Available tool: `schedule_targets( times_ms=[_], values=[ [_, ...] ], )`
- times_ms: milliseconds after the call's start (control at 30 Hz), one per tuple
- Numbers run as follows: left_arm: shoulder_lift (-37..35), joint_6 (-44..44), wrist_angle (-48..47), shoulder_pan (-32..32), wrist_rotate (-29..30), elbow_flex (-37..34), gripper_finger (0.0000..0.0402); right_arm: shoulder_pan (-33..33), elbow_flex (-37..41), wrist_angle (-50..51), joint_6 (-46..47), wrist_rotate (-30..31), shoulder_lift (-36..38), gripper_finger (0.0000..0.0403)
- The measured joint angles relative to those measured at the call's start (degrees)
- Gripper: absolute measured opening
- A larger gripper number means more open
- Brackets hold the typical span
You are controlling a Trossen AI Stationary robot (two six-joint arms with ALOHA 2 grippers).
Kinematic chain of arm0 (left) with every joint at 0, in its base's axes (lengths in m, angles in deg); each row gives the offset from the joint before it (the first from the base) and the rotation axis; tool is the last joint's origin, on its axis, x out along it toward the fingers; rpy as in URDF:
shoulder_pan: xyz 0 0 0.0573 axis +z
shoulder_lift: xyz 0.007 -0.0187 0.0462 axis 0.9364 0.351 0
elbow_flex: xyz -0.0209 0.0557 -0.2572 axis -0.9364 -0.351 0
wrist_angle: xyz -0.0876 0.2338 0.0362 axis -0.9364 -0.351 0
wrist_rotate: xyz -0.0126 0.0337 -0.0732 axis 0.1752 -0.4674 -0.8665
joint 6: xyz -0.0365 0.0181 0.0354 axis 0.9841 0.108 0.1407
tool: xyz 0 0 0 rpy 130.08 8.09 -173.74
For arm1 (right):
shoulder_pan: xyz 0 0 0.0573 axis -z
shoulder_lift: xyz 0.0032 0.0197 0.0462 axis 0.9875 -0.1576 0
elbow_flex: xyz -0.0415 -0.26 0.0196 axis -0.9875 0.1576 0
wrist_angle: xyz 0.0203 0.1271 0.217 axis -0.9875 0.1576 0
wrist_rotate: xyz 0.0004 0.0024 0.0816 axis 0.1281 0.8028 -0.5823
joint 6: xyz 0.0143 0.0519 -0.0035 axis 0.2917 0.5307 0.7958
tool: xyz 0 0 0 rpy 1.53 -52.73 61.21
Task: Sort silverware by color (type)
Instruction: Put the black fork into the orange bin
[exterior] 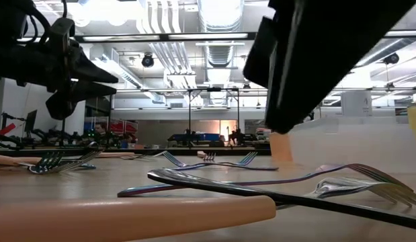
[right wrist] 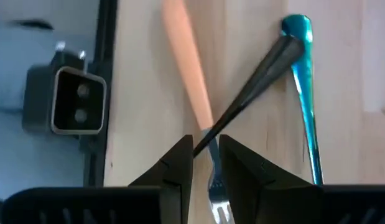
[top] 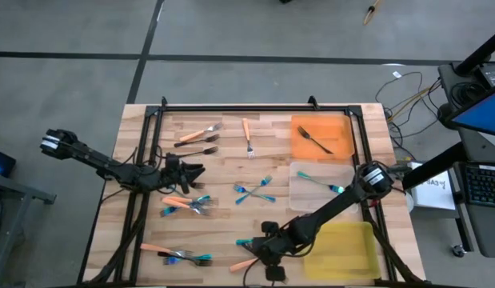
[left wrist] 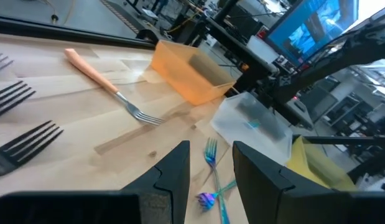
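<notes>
Right end effector (right wrist: pixel 206 163) low, slightly parted; left end effector (left wrist: pixel 211 165) parted.

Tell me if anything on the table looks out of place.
Yes. A dark-handled fork lies in the orange tray, while the orange-handled forks, like one beside it on the wood, lie outside, so the colours look mismatched.

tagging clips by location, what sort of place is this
Probably a robotics lab or workshop in an industrial hall: exposed ceiling ducts, a bare concrete floor around the wooden table, and a monitor alongside.
</notes>
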Motion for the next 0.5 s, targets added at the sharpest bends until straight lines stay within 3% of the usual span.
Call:
schedule_targets(
  times_ms=[167,500],
  values=[
    [-0.41,-0.01,1.66,0.00,-3.19,0.00,0.0103,0.15,0.07,-1.35,9.51,3.52,-1.05,0.0075],
    [-0.46,-0.02,2.38,-0.02,-6.98,0.00,0.0103,0.28,0.07,-3.75,20.58,6.26,-2.14,0.0129]
  ],
)
